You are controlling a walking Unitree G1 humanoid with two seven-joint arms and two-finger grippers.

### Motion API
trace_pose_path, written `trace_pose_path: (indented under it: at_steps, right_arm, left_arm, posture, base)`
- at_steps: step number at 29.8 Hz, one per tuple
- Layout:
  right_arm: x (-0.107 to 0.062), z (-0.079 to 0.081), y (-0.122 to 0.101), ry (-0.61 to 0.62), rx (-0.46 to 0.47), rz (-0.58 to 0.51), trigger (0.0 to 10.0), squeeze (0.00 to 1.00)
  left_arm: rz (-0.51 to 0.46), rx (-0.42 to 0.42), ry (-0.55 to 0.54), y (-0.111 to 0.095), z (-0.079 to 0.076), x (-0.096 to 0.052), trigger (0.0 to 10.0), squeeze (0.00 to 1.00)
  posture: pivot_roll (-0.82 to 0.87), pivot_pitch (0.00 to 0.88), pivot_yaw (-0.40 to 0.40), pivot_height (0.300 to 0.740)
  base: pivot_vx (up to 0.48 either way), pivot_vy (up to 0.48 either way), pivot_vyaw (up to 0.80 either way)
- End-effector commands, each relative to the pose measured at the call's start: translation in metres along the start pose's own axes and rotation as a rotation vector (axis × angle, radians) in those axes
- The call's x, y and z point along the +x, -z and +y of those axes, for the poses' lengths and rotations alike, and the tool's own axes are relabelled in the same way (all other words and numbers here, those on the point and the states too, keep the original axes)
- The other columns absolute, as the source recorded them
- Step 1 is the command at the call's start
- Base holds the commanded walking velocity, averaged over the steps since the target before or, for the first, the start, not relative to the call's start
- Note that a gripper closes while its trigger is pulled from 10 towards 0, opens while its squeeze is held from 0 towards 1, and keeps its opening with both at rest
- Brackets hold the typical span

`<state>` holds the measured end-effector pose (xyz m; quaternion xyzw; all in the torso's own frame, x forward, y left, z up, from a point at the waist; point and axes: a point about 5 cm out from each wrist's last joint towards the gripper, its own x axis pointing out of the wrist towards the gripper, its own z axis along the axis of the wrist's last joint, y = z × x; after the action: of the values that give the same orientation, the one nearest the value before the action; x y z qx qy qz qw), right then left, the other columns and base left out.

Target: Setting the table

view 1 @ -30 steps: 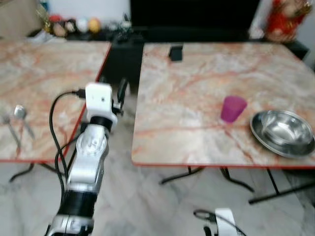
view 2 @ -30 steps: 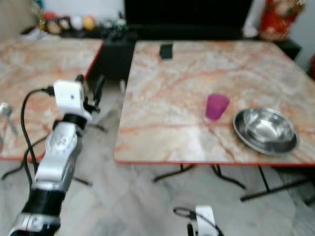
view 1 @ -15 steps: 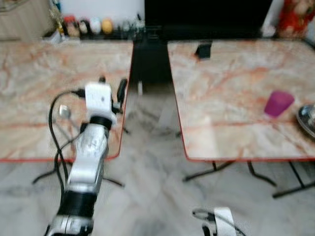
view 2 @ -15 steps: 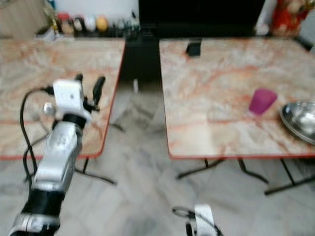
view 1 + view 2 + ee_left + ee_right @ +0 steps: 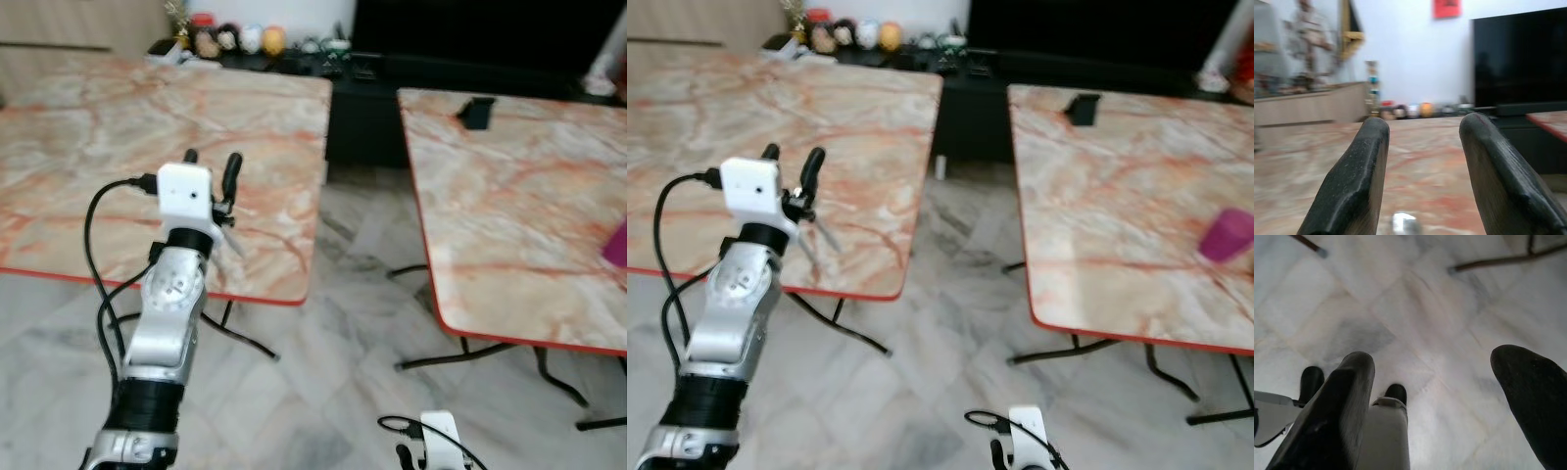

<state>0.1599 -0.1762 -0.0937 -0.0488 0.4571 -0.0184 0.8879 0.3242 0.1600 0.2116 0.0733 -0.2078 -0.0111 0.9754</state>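
Observation:
My left gripper is raised over the near edge of the left marble table, open with nothing between its fingers. A silver spoon lies on that table just beyond the fingers; its handle pokes out beside my wrist. A purple cup stands on the right marble table near the middle of its width. My right gripper hangs low and open over the pale floor tiles.
A gap of grey tiled floor runs between the two red-edged tables, with black folding legs under each. A small black object stands at the right table's far end. A dark TV cabinet and small ornaments line the back wall.
The camera has swung left: the left table now sits before me, the steel bowl has left the picture and the cup is at the right edge. My left arm stays raised.

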Motion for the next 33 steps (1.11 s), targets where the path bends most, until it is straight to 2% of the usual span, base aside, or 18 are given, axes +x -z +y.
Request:
trace_pose_path:
  at_steps: [1, 9, 14, 18, 20, 21, 23, 26, 27, 29, 32, 33]
  right_arm:
    - [0.000, -0.004, 0.001, 0.005, -0.005, 0.003, 10.0, 0.00]
    - [0.000, -0.004, 0.002, 0.004, -0.002, 0.004, 10.0, 0.00]
    - [-0.001, -0.004, 0.003, 0.004, -0.002, 0.005, 10.0, 0.00]
    - [-0.001, -0.004, 0.003, 0.002, -0.011, 0.007, 10.0, 0.00]
    - [-0.001, -0.004, 0.003, 0.003, -0.007, 0.006, 10.0, 0.00]
    - [-0.001, -0.004, 0.003, 0.003, -0.007, 0.006, 10.0, 0.00]
    - [-0.001, -0.004, 0.003, 0.006, 0.004, 0.008, 10.0, 0.00]
    - [-0.001, -0.004, 0.003, 0.010, 0.001, 0.007, 10.0, 0.00]
    - [-0.001, -0.005, 0.003, 0.012, 0.002, 0.007, 10.0, 0.00]
    - [-0.001, -0.005, 0.002, 0.013, 0.002, 0.006, 10.0, 0.00]
    - [0.000, -0.006, 0.002, 0.015, 0.003, 0.006, 10.0, 0.00]
    - [0.000, -0.007, 0.001, 0.019, -0.006, 0.004, 10.0, 0.00]
  left_arm:
    - [-0.003, 0.009, 0.006, -0.002, -0.003, 0.000, 10.0, 0.00]
    - [-0.005, 0.013, -0.008, -0.002, -0.002, 0.000, 10.0, 0.00]
    - [0.013, 0.033, -0.029, 0.002, 0.004, -0.004, 10.0, 0.00]
    - [0.043, 0.094, -0.134, 0.013, 0.028, -0.012, 10.0, 0.00]
    - [0.098, 0.142, -0.228, 0.026, 0.050, -0.020, 10.0, 0.00]
    - [0.098, 0.142, -0.228, 0.026, 0.050, -0.020, 10.0, 0.00]
    - [0.179, 0.168, -0.293, 0.043, 0.070, -0.032, 10.0, 0.00]
    - [0.252, 0.195, -0.317, 0.063, 0.084, -0.048, 10.0, 0.00]
    - [0.354, 0.207, -0.298, 0.084, 0.088, -0.065, 10.0, 0.00]
    - [0.453, 0.195, -0.278, 0.103, 0.089, -0.081, 10.0, 0.00]
    - [0.597, 0.153, -0.206, 0.126, 0.081, -0.099, 10.0, 0.00]
    - [0.720, 0.115, -0.112, 0.147, 0.069, -0.116, 10.0, 0.00]
  posture:
    - [-0.01, 0.000, -0.040, 0.740]
    - [-0.01, 0.000, -0.040, 0.740]
    - [-0.01, 0.000, -0.040, 0.740]
    - [-0.01, 0.000, -0.042, 0.740]
    - [-0.01, 0.000, -0.043, 0.740]
    - [-0.01, 0.000, -0.043, 0.740]
    - [-0.01, 0.000, -0.043, 0.740]
    - [-0.01, 0.000, -0.045, 0.740]
    - [-0.01, 0.000, -0.047, 0.740]
    - [-0.01, 0.000, -0.047, 0.740]
    - [0.00, 0.000, -0.052, 0.740]
    - [0.00, 0.000, -0.060, 0.740]
  base:
    - [0.000, 0.000, 0.80]
    - [0.000, 0.000, 0.80]
    - [0.000, 0.000, 0.80]
    - [0.000, 0.000, 0.80]
    - [0.000, 0.000, 0.73]
    - [0.000, 0.000, 0.67]
    - [0.000, 0.000, 0.00]
    - [0.000, 0.000, 0.00]
    - [0.000, 0.000, 0.00]
    - [0.000, 0.000, 0.00]
    - [0.000, 0.000, 0.00]
    - [0.000, 0.000, 0.00]
